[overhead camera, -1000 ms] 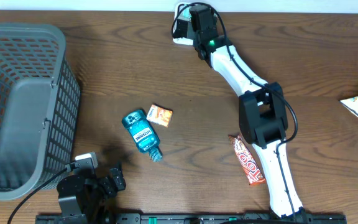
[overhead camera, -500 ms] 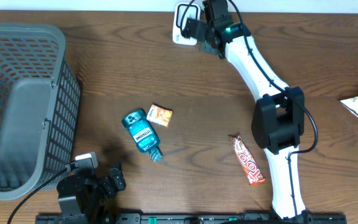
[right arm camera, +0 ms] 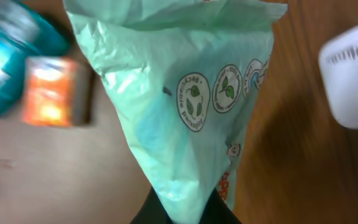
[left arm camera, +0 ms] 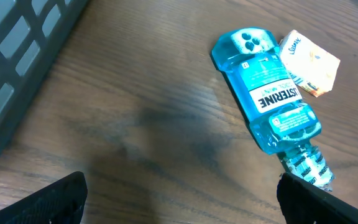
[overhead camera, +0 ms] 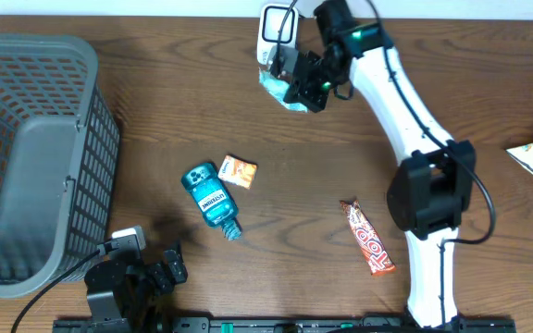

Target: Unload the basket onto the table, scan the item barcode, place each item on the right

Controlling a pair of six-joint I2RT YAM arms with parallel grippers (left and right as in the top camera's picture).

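While right jaws pinch one bag (right arm camera: pixel 166 124), one bottle (overhead camera: pixel 209 196), apparently one scanner (overhead camera: pixel 276 23).

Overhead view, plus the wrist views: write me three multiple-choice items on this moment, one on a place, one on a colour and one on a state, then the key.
1. Where is the basket?
A. on the left arm's side of the table
B. at the right edge
C. in the centre

2. What colour is the bottle?
A. red
B. blue
C. yellow

3. What is the state of the right gripper?
A. open and empty
B. shut on the pouch
C. out of view

Key:
1 A: in the overhead view the basket fills the left side.
2 B: its body shows blue in both the overhead and left wrist views.
3 B: the right wrist view shows the jaws pinched on the pale green pouch's narrow end.
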